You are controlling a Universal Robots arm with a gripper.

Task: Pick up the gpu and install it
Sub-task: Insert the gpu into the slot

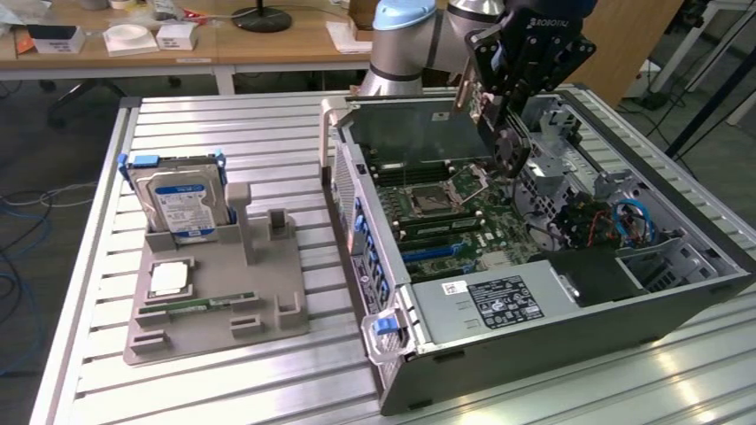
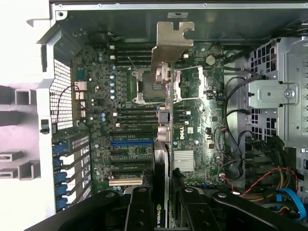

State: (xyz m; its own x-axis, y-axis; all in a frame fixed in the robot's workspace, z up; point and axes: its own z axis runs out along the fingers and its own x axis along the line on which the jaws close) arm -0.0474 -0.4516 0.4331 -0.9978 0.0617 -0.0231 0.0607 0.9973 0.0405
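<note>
The gripper (image 1: 511, 152) is clamping the gpu (image 2: 161, 159) between its two black fingers (image 2: 139, 211), with the jaws drawn in only as far as the thin card allows. The card is hanging edge-on in the mouth of the open computer case (image 1: 567, 354), over the motherboard (image 2: 197, 139). Its pale metal bracket (image 2: 171, 43) is pointing toward one case wall and showing over the CPU socket (image 2: 142, 89). The blue expansion slot (image 2: 130, 143) is lying uncovered, just beside the card's line. Room is running short on one side — the drive cage (image 2: 274, 94) and loose cables (image 2: 255, 185) are crowding the board's edge. Outside the case, on the exterior view's left, the hard drive (image 1: 177, 205) is standing upright in the grey fixture (image 1: 278, 314) on the slatted table (image 1: 236, 124), well apart.
</note>
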